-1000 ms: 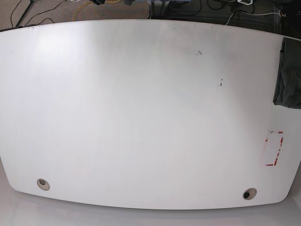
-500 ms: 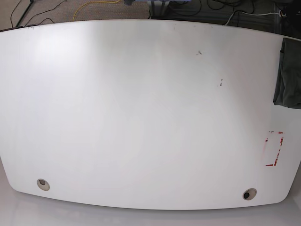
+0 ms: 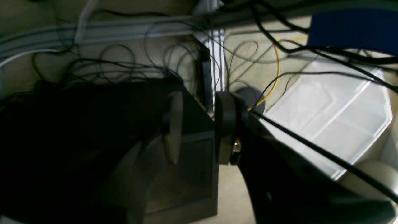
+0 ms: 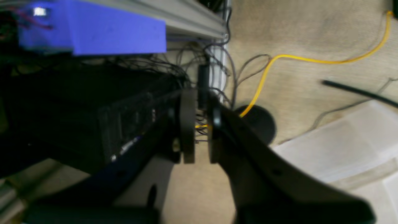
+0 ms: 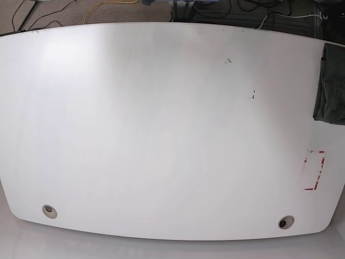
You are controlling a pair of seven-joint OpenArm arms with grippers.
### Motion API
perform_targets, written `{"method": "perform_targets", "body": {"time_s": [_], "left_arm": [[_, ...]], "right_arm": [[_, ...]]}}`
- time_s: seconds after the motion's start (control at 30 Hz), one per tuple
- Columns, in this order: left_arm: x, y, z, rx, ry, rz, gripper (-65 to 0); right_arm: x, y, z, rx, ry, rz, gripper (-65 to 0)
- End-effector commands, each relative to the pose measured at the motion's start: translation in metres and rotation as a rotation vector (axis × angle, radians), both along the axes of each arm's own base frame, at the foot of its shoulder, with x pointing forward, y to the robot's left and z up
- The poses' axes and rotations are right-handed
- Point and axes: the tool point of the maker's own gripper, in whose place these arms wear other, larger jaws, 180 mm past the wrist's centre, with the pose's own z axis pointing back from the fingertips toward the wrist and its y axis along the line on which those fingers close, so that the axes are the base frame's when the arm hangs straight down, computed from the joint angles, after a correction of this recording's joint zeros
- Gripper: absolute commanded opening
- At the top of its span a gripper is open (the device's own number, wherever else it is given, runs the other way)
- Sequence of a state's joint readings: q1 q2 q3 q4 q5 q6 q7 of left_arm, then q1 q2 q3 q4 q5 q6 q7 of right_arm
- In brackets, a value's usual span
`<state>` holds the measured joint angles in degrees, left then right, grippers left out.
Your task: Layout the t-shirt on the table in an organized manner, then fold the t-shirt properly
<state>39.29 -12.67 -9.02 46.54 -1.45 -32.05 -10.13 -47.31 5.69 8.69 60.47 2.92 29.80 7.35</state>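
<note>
While both arms hang off the surface over floor cables, the t-shirt lies bunched at its edge on the base view's right, long axis front-to-back, likely nearer the left arm. Left pincer parted, empty; right pincer nearly closed, empty.

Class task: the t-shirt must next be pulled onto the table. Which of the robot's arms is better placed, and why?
Probably the left. The t-shirt lies at the table's right edge in the base view, the left arm's side. Neither arm is over the table yet.
</note>
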Motion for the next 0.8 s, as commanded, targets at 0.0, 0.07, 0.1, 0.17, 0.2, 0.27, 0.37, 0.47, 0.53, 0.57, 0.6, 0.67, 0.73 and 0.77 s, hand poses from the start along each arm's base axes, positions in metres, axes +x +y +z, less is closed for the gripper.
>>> {"method": "perform_targets", "body": {"time_s": [0.0,0.07,0.1,0.17,0.2,0.27,0.37,0.47,0.53,0.57,0.6,0.67,0.73,0.77], "left_arm": [[-0.004,0.013,-0.008,0.044,0.023,0.018,-49.4],[0.002,0.02,-0.018,0.081,0.033,0.034,-49.4],[0.005,0.021,-0.023,0.094,0.043,0.04,-49.3],[0.001,0.02,-0.031,0.102,0.073,0.036,-49.3],[-0.001,0.017,-0.035,0.097,0.094,0.028,-49.3],[0.001,0.011,-0.043,0.087,0.117,0.012,-49.3],[0.006,0.007,-0.052,0.078,0.149,0.003,-49.3],[0.004,0.007,-0.057,0.079,0.187,0.014,-49.3],[0.011,0.011,-0.062,0.098,0.197,0.029,-49.3],[0.014,0.013,-0.064,0.11,0.2,0.035,-49.3],[0.016,0.018,-0.066,0.134,0.206,0.043,-49.2],[0.018,0.024,-0.068,0.171,0.215,0.05,-49.2],[0.019,0.022,-0.071,0.188,0.22,0.049,-49.2],[0.022,0.017,-0.073,0.189,0.22,0.042,-49.2]], "right_arm": [[-0.001,-0.007,-0.006,-0.006,0.009,-0.01,-59.3],[0.002,-0.008,-0.015,-0.006,0.021,-0.018,-59.3],[0.004,-0.009,-0.02,-0.006,0.029,-0.023,-59.3],[0.003,-0.014,-0.027,-0.011,0.05,-0.026,-59.3],[0.005,-0.019,-0.031,-0.018,0.057,-0.025,-59.3],[0.008,-0.023,-0.038,-0.023,0.068,-0.029,-59.3],[0.015,-0.026,-0.046,-0.024,0.078,-0.038,-59.1],[0.018,-0.026,-0.053,-0.022,0.094,-0.045,-59.1],[0.026,-0.03,-0.058,-0.028,0.096,-0.05,-59.0],[0.029,-0.033,-0.06,-0.033,0.097,-0.049,-59.0],[0.031,-0.037,-0.063,-0.044,0.105,-0.051,-58.8],[0.035,-0.041,-0.068,-0.064,0.121,-0.057,-58.8],[0.037,-0.043,-0.072,-0.07,0.135,-0.057,-58.8],[0.04,-0.043,-0.074,-0.07,0.138,-0.058,-58.8]]}}
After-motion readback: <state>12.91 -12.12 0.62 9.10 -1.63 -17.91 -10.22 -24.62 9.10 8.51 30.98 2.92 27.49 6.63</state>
